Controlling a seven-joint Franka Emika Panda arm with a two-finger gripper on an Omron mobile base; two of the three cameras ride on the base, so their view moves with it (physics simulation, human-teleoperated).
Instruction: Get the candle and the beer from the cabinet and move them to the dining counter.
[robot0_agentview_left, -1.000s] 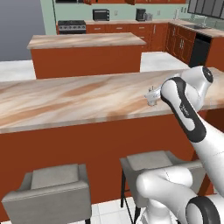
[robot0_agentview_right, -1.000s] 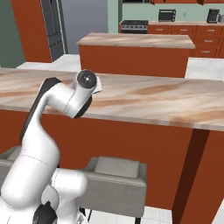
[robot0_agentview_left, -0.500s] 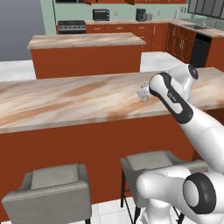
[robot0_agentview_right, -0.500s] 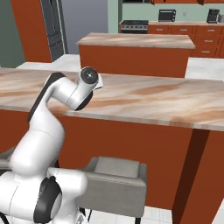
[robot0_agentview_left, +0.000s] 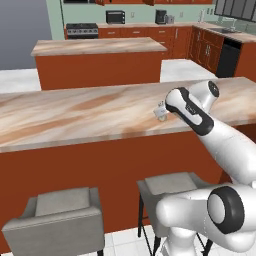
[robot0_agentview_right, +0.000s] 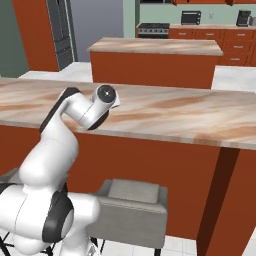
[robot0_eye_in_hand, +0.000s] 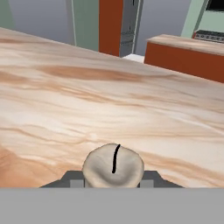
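The hand (robot0_agentview_left: 161, 111) grips the candle (robot0_eye_in_hand: 113, 168) tight, holding it over the tabletop (robot0_agentview_left: 75, 112) to put it down.

The candle (robot0_eye_in_hand: 113, 168) sits between the gripper (robot0_agentview_left: 161, 110) fingers, over the dining counter (robot0_agentview_left: 80, 117). 2 stools (robot0_agentview_left: 57, 217) stand below the gripper, on the counter's near side. Beyond the gripper lies an island (robot0_agentview_left: 97, 47), and behind it the stove (robot0_agentview_left: 82, 30).
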